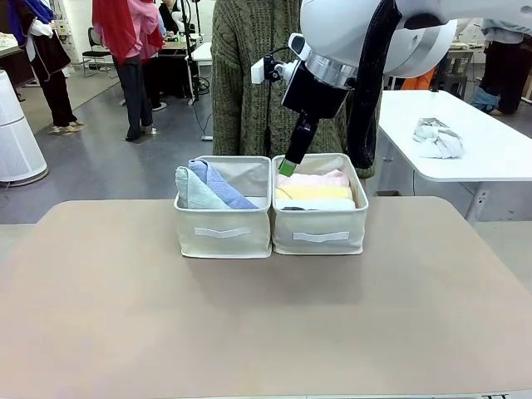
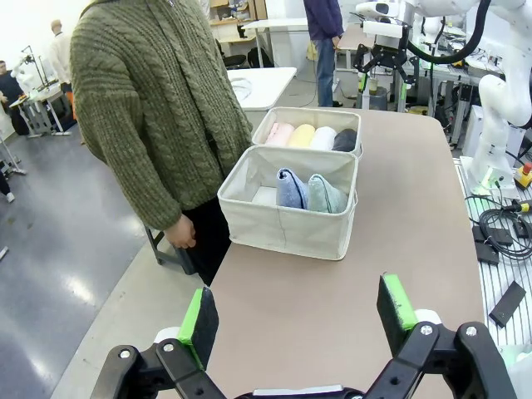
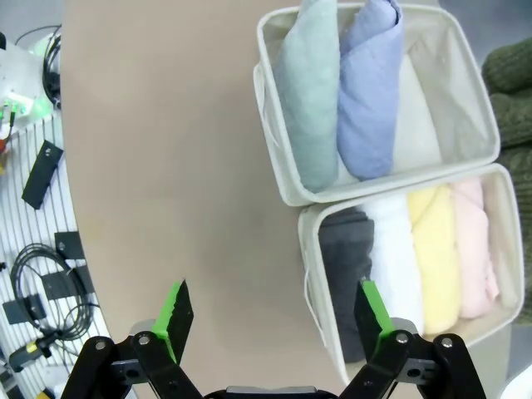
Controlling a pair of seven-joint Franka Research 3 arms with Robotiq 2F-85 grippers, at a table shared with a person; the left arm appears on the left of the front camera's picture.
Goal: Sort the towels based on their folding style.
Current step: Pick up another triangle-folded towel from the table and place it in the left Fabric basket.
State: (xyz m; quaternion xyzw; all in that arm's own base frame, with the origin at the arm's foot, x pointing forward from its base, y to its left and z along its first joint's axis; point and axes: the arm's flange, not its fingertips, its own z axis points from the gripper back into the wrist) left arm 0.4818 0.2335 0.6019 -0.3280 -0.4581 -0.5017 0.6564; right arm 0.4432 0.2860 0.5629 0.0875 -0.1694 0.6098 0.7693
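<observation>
While hovering above the table (image 3: pixel 166 166), both grippers, left (image 2: pixel 298 320) and right (image 3: pixel 270 320), wide open, holding nothing. Two towels (image 3: pixel 341 91) in one bin (image 1: pixel 223 233), four rolls (image 3: pixel 416 258) side by side in the other (image 1: pixel 320 237).

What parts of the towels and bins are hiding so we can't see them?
- Front view: the dark grey towel is almost wholly behind its bin's front wall.
- Front view: the right gripper is partly covered by its own arm.
- Right wrist view: the pale teal towel and periwinkle-blue towel are cut off by the top edge.
</observation>
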